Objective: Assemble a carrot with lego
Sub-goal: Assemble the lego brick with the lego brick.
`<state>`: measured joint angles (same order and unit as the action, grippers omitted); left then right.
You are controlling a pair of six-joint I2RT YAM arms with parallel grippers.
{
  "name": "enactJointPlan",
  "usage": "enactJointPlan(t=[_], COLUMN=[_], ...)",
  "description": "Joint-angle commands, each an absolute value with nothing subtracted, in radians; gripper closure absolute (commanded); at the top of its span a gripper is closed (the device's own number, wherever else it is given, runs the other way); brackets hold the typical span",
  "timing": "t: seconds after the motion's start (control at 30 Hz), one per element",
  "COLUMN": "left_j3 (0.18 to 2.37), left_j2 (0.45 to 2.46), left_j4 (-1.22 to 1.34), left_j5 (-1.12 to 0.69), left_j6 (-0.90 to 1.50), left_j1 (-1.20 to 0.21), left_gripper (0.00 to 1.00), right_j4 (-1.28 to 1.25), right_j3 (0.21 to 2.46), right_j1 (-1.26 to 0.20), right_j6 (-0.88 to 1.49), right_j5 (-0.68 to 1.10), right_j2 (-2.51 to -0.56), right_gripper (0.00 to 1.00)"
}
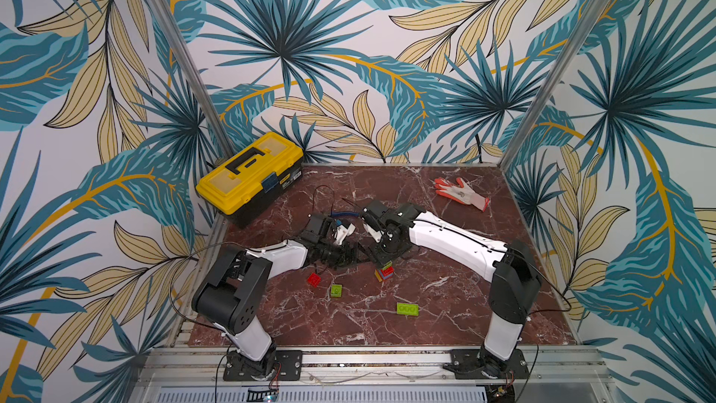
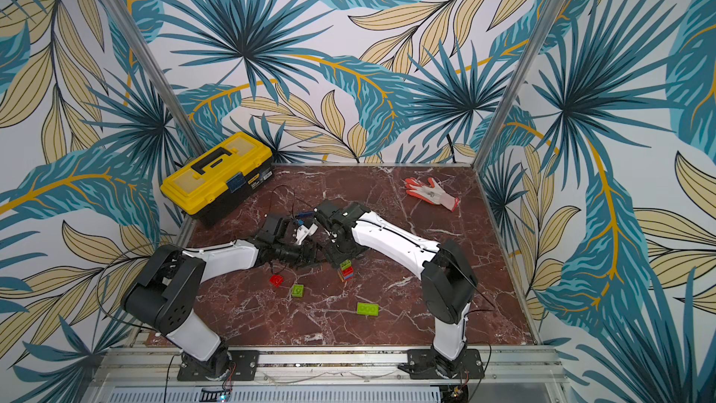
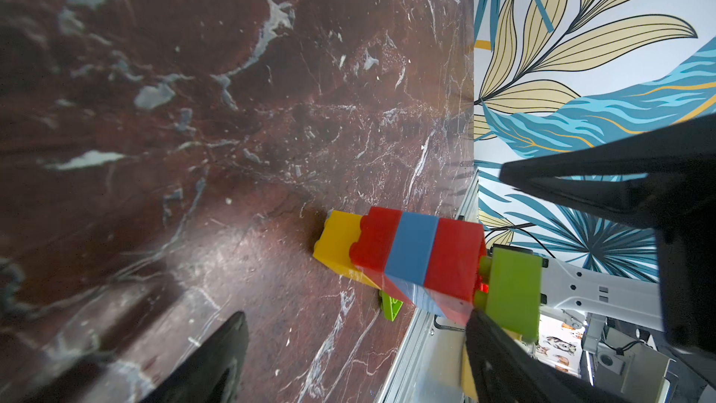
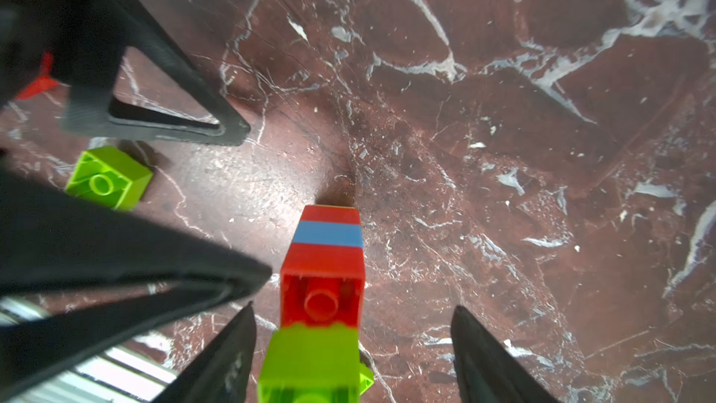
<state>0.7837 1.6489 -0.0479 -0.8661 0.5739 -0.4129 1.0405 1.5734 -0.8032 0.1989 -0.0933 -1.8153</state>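
The carrot stands upright near the table's middle: yellow base, red, blue and red bands, lime-green brick on top. It also shows in a top view and in both wrist views. My right gripper hangs over it, open; in the right wrist view gaps show on both sides of the green top brick. My left gripper is open just left of the carrot, one fingertip close beside the upper red brick. Loose lego lies in front: a red brick, a green square and a green long brick.
A yellow toolbox stands at the back left. An orange and white glove lies at the back right. A blue-handled tool lies behind the two wrists. The metal rail runs along the front edge.
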Motion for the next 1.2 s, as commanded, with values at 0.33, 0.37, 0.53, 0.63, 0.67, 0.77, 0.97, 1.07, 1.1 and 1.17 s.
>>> enactJointPlan(t=[0.33, 0.37, 0.53, 0.63, 0.67, 0.77, 0.97, 1.07, 1.1, 1.17], left_j3=[0.771, 0.770, 0.769, 0.771, 0.771, 0.770, 0.768, 0.768, 0.768, 0.768], left_j2=[1.617, 1.618, 1.621, 1.627, 1.628, 1.624, 1.629, 1.628, 1.627, 1.627], left_j4=[-0.038, -0.037, -0.038, -0.037, -0.037, -0.037, -0.036, -0.037, -0.038, -0.037], left_j5=[-0.856, -0.857, -0.862, -0.863, -0.863, -0.864, -0.864, -0.867, -0.867, -0.867], left_j6=[0.569, 0.569, 0.565, 0.563, 0.563, 0.563, 0.561, 0.561, 0.561, 0.561], left_j1=[-0.397, -0.397, -0.397, -0.396, -0.396, -0.398, -0.397, -0.397, -0.396, -0.399], left_gripper=[0.11, 0.11, 0.11, 0.11, 0.10, 0.11, 0.11, 0.11, 0.11, 0.11], right_j4=[1.096, 1.089, 1.076, 1.081, 1.081, 1.077, 1.081, 1.082, 1.083, 1.082], right_j3=[1.525, 1.526, 1.529, 1.530, 1.530, 1.529, 1.532, 1.536, 1.538, 1.539], right_j1=[-0.764, -0.765, -0.778, -0.785, -0.788, -0.793, -0.795, -0.795, -0.795, -0.795], right_j6=[0.227, 0.227, 0.230, 0.233, 0.232, 0.235, 0.237, 0.239, 0.239, 0.243], right_j5=[0.014, 0.025, 0.049, 0.048, 0.048, 0.053, 0.046, 0.044, 0.042, 0.033], right_j2=[-1.725, -1.728, -1.746, -1.766, -1.772, -1.789, -1.802, -1.812, -1.812, -1.813], right_gripper=[0.37, 0.37, 0.38, 0.39, 0.40, 0.44, 0.48, 0.52, 0.54, 0.56])
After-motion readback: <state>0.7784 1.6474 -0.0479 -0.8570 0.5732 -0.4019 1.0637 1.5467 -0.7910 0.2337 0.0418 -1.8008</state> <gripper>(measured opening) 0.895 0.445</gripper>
